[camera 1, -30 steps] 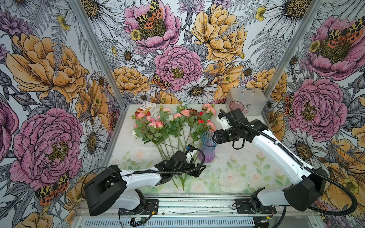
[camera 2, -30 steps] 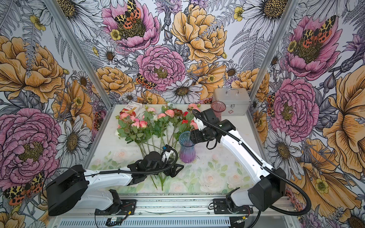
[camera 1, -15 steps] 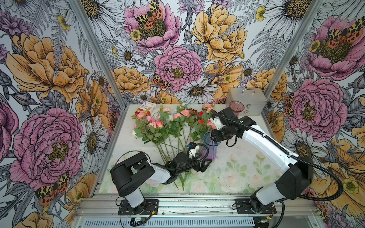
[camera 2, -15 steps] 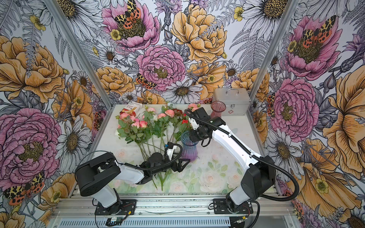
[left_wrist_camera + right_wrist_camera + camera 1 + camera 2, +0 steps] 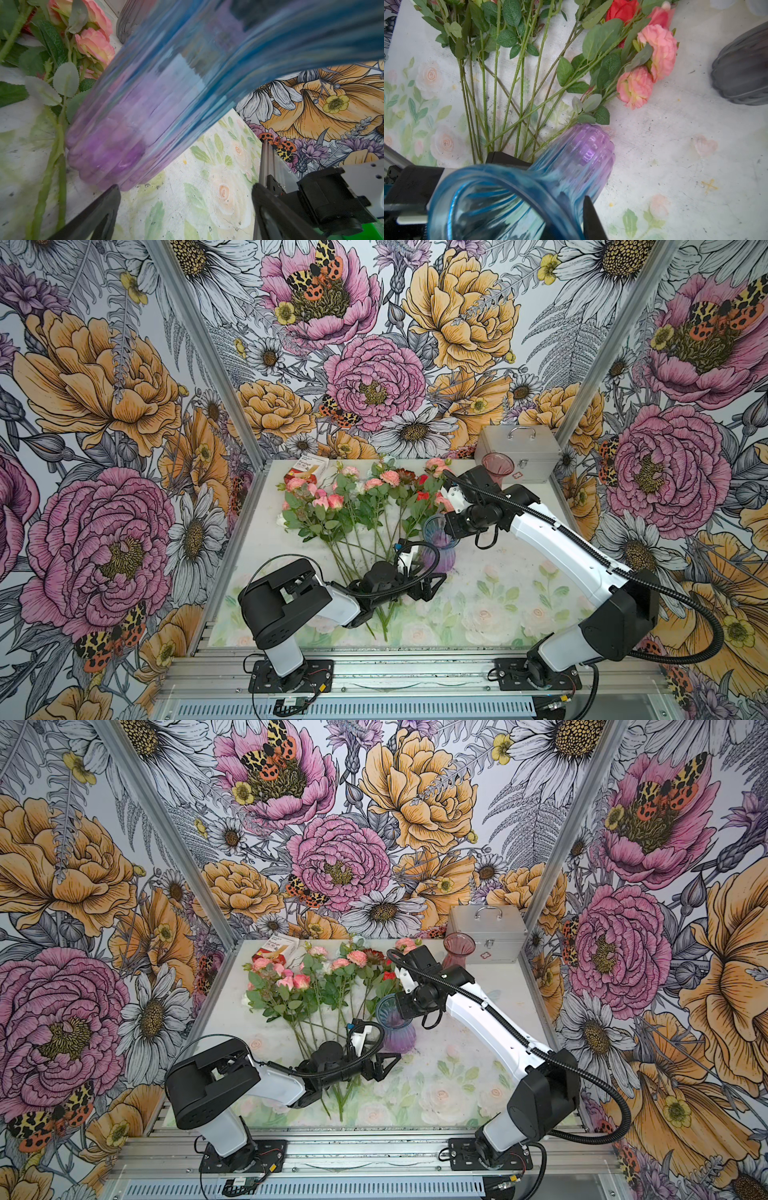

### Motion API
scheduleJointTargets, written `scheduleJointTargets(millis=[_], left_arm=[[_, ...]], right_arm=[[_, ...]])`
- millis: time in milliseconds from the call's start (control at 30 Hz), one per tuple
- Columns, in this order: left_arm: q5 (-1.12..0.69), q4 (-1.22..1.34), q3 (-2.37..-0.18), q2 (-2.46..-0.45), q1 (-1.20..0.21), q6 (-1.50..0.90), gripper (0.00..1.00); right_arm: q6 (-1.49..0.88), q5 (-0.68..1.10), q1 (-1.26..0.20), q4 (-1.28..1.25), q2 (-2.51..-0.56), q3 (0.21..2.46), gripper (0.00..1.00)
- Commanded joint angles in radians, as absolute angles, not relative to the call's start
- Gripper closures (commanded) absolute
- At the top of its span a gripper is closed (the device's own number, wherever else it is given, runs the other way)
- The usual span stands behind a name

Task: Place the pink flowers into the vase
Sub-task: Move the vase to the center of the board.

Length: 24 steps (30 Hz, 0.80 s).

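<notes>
Finding: over the last second your right gripper has stayed at the mouth of the vase, at the centre of both top views, and its jaws have drawn in. In the right wrist view one finger lies against the outside of the blue rim. The other is not clearly visible, so you cannot tell whether the rim is actually clamped.

Your left gripper has shifted only slightly and now sits at the vase's foot, jaws spread wide and holding nothing. The left wrist view shows its fingers well apart, with the purple base just beyond them.

The pink flowers lie unmoved on the tabletop, upper left of the vase, and none is in it.

Judgement: both arms are attending to the vase, so expect it to be steadied or repositioned first. No flower is picked yet.
</notes>
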State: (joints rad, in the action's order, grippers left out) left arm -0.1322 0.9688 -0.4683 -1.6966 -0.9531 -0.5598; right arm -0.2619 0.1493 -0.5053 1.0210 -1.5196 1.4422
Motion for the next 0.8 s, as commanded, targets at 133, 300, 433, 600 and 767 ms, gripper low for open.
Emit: scheduleJointTargets(millis=[133, 300, 433, 600, 767], left_arm=[[-0.115, 0.874, -0.550, -1.657, -0.955, -0.490, 0.01], [-0.122, 0.818, -0.603, -1.645, -0.948, -0.454, 0.02], [-0.130, 0.804, -0.607, -1.603, -0.915, -0.450, 0.01], [-0.116, 0.670, -0.609, -1.460, -0.860, -0.377, 0.02], [-0.084, 0.479, -0.635, -1.317, -0.820, -0.283, 0.01]], right_arm=[[-0.246, 0.141, -0.373, 1.009, -1.502, 1.385, 0.84], [-0.254, 0.153, -0.294, 1.011, -1.478, 1.342, 0.84], [-0.261, 0.175, -0.225, 1.014, -1.477, 1.314, 0.84], [-0.271, 0.213, -0.158, 1.017, -1.497, 1.304, 0.84], [-0.277, 0.197, -0.142, 1.038, -1.537, 1.360, 0.84]])
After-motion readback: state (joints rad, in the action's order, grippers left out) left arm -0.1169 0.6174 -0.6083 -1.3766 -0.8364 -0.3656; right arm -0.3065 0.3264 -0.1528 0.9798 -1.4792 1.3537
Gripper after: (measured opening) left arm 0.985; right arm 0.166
